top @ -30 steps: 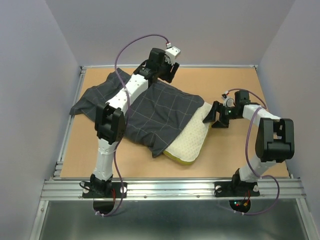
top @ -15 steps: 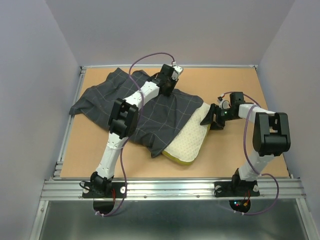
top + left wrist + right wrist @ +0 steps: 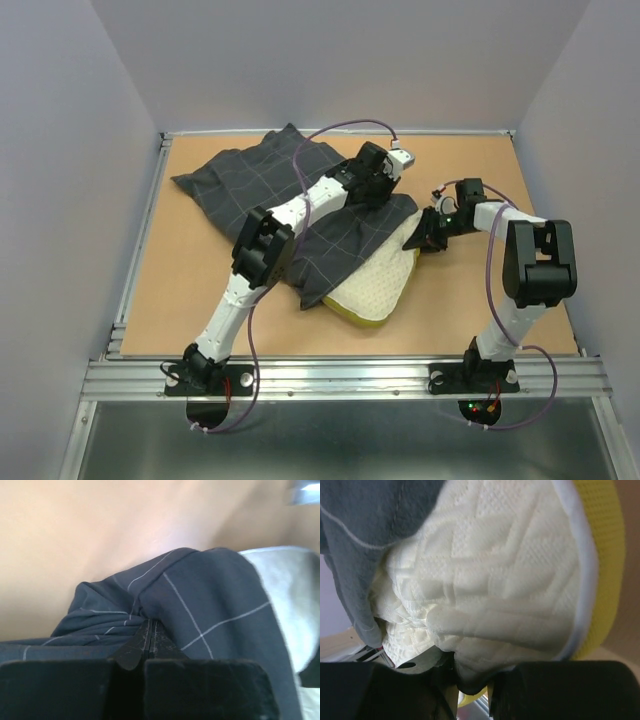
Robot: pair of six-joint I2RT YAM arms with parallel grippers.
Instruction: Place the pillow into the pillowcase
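I'm clamping left gripper [image 3: 151, 630] jaws together on pillowcase [image 3: 210, 605] fold, right gripper [image 3: 470, 682] jaws gripping pillow [image 3: 510, 580] at its two o'clock corner

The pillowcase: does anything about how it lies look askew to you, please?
The dark grey grid-lined cloth pillowcase lies crumpled, bunched toward the far left, over only part of the white quilted yellow-edged pillow, whose near right end sticks out bare.
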